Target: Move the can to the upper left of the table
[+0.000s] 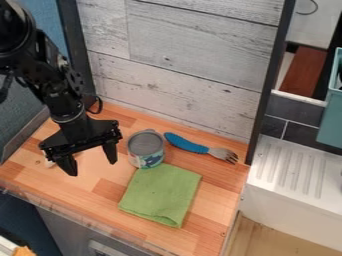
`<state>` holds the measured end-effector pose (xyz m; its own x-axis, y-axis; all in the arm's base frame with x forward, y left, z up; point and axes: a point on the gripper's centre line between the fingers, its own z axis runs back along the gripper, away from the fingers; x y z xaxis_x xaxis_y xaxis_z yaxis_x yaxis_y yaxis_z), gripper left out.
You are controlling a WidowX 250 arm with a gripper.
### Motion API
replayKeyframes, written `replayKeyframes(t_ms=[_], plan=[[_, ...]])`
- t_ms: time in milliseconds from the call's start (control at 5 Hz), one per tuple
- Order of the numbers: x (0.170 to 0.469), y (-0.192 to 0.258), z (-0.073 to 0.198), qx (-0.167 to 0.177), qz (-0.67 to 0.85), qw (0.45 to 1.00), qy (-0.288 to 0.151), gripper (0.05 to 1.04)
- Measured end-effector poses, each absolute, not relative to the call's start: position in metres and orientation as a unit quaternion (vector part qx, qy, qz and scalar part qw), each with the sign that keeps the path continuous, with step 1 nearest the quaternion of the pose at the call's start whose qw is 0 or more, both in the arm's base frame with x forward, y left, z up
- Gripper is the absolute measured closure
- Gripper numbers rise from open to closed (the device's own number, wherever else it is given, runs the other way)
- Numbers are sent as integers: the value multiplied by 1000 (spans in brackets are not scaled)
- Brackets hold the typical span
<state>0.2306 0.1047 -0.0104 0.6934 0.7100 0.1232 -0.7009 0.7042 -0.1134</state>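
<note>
Beside the can, the gripper hangs spread wide, holding nothing; the can stands by the green cloth, perhaps touching it. Grasping is the step in hand: straddle the can, then close

Arm: single, black, in from the upper left of the camera view. Bulky rounded joint near the upper left corner; from there the arm slopes down and to the right toward the wrist. Pale ring around the wrist's lower end. Dark cable bowed out in a loop on the wrist's right-hand side, as viewed. Gripper: left of centre in view, hanging down, jaws spread with a wide gap between them. Crossbar tilted, its view-left end lower. Fingers both point downward; the view-left tip sits lower in view.
</note>
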Motion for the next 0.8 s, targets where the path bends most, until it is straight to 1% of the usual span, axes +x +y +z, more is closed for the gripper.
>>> replayKeyframes(t_ms=[200,400,600,800], plan=[[228,103,-16,-30,388,919,-68,84],[235,90,-17,-30,390,917,-76,84],[245,80,-16,-29,400,911,-94,84],[257,66,-21,-28,426,898,-112,84]])
